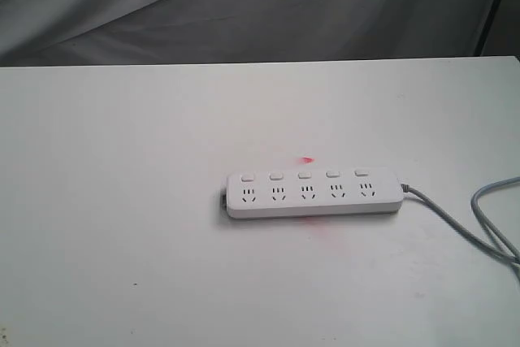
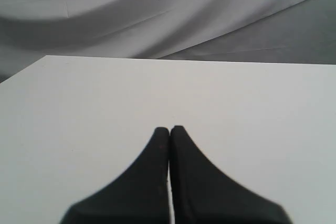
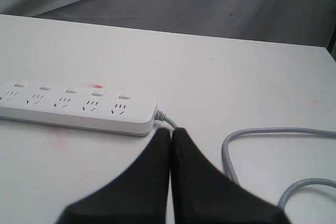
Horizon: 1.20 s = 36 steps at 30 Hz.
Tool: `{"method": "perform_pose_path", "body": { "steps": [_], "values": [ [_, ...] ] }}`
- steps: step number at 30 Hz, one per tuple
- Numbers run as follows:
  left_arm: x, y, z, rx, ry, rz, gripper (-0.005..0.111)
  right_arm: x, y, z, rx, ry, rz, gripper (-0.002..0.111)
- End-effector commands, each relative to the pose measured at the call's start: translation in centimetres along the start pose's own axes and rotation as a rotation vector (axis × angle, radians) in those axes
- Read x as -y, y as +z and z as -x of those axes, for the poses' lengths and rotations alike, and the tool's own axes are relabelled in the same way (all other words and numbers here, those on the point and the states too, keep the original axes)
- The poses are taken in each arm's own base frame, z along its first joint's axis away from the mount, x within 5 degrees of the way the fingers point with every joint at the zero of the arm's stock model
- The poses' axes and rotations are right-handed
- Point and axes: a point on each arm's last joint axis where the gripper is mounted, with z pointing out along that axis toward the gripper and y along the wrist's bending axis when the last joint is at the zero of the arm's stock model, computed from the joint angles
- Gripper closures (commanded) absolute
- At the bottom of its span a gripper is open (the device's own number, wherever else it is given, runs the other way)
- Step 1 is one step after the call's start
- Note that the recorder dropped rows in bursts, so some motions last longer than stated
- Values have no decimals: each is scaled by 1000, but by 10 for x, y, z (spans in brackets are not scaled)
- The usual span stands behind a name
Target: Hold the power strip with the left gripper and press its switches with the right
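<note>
The white power strip lies flat on the white table, a little right of centre in the exterior view. Its row of small white switches runs along its far edge above the sockets. Neither arm shows in the exterior view. The left gripper is shut with nothing between its black fingers, over bare table; the strip is out of its view. The right gripper is also shut and empty. It hovers short of the cable end of the power strip, whose switches face up.
A grey cable leaves the strip's right end and loops off the right edge of the exterior view; the cable curls beside the right gripper. Red marks stain the table by the strip. Grey cloth hangs behind the table's far edge.
</note>
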Motion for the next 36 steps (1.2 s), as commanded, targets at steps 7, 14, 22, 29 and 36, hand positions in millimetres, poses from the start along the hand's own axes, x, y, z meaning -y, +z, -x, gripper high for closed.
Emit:
{"method": "perform_pose_path", "body": {
  "steps": [7, 14, 22, 29, 36],
  "values": [
    [0, 0, -1, 0, -12, 3, 106, 0, 0, -1, 6, 5, 4, 108],
    [0, 0, -1, 0, -12, 3, 106, 0, 0, -1, 6, 5, 4, 108],
    [0, 0, -1, 0, -12, 3, 106, 0, 0, -1, 6, 5, 4, 108],
    [0, 0, -1, 0, -12, 3, 106, 0, 0, -1, 6, 5, 4, 108],
    [0, 0, -2, -6, -12, 3, 106, 0, 0, -1, 6, 5, 4, 108]
  ]
}}
